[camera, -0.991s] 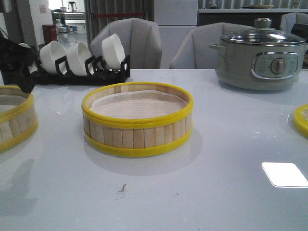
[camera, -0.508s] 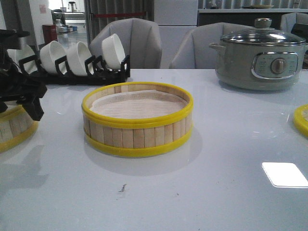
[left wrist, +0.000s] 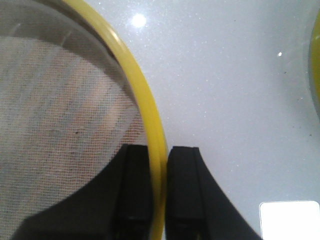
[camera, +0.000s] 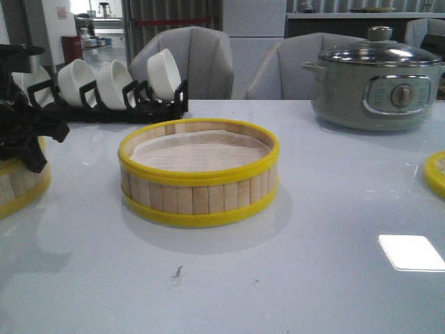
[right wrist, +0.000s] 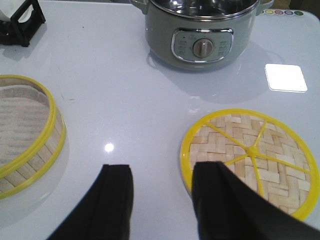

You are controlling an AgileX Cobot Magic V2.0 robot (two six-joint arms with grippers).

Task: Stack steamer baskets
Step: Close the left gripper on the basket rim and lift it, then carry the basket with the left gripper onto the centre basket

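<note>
Left wrist view: left gripper (left wrist: 159, 190) jaws pinch 1 basket's (left wrist: 65, 115) rim; right wrist view: right gripper (right wrist: 162, 200) jaws spread above tabletop (right wrist: 125, 100). Nothing stacked yet.

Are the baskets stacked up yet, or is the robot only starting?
Only starting. Nothing is stacked: the middle basket sits alone on the table. In hand: the left gripper has its fingers either side of the left basket's yellow rim. Left to do: lift that basket onto the middle one, then add the woven lid, which lies flat by the open right gripper.
</note>
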